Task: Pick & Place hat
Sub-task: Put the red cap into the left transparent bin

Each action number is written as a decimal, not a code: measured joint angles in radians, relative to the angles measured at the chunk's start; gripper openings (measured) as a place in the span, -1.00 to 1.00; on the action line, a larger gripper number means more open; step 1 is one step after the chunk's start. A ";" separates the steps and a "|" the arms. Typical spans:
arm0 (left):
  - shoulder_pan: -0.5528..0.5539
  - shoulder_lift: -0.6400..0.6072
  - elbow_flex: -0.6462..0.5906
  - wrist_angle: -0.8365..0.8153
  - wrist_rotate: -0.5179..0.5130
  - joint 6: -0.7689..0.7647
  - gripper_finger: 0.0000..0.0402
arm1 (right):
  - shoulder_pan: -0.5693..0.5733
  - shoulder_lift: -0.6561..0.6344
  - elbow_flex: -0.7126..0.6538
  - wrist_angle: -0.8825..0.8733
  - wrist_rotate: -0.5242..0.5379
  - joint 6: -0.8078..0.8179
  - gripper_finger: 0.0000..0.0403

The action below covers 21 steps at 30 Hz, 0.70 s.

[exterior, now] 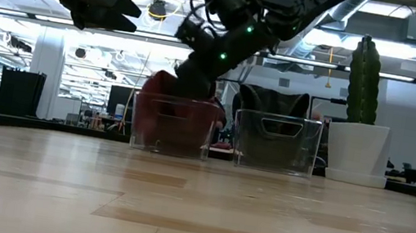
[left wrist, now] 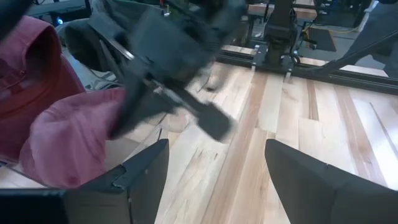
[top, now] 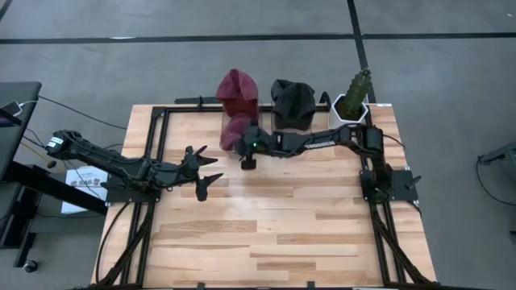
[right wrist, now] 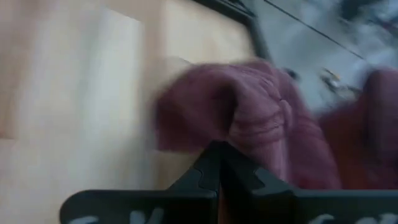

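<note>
A maroon hat [top: 235,131] hangs from my right gripper [top: 245,141], which is shut on it at the table's far side, just in front of the left clear bin [exterior: 173,128]. It also shows in the right wrist view [right wrist: 249,118] and the left wrist view [left wrist: 68,143]. A second maroon hat [top: 239,90] sits in that bin. A black hat [top: 292,103] sits in the right clear bin [exterior: 277,142]. My left gripper [top: 211,171] is open and empty over the table left of centre, its fingers pointing toward the held hat. My right gripper pinches a bunched fold of the maroon hat's fabric [right wrist: 239,140] between its two shut fingers. The fingers come from the table's right side, slanting down. The hat hangs slack beyond and below the fingers; I cannot tell whether its lower end touches anything.
A cactus in a white pot [top: 352,101] stands at the far right corner beside the bins. A black frame [top: 161,137] runs around the table top. Bare wood [top: 282,217] spreads over the middle and near half.
</note>
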 joint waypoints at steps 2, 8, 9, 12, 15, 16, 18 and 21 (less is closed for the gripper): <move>0.000 0.000 0.000 0.000 0.000 0.000 0.32 | -0.015 -0.003 -0.001 0.002 0.048 -0.004 -1.00; 0.000 0.000 0.000 0.001 0.000 0.000 0.32 | -0.063 -0.005 -0.001 0.043 0.126 -0.027 -1.00; 0.000 0.000 0.000 0.002 0.000 0.000 0.32 | -0.072 -0.005 -0.001 0.053 0.125 -0.027 -1.00; 0.000 0.000 0.000 0.002 0.000 0.000 0.32 | -0.100 -0.005 -0.001 0.085 0.129 -0.034 -1.00; 0.000 0.000 0.000 0.002 0.000 0.000 0.32 | -0.117 -0.005 0.013 0.104 0.140 -0.062 -1.00; 0.000 0.000 0.000 0.002 0.000 -0.001 0.32 | -0.125 -0.005 0.023 0.104 0.146 -0.065 -1.00; 0.000 0.000 0.000 0.002 0.000 0.000 0.32 | -0.145 -0.005 0.046 0.109 0.158 -0.083 -1.00; 0.000 0.000 0.000 0.002 0.000 0.000 0.32 | -0.171 -0.005 0.082 0.106 0.174 -0.099 -1.00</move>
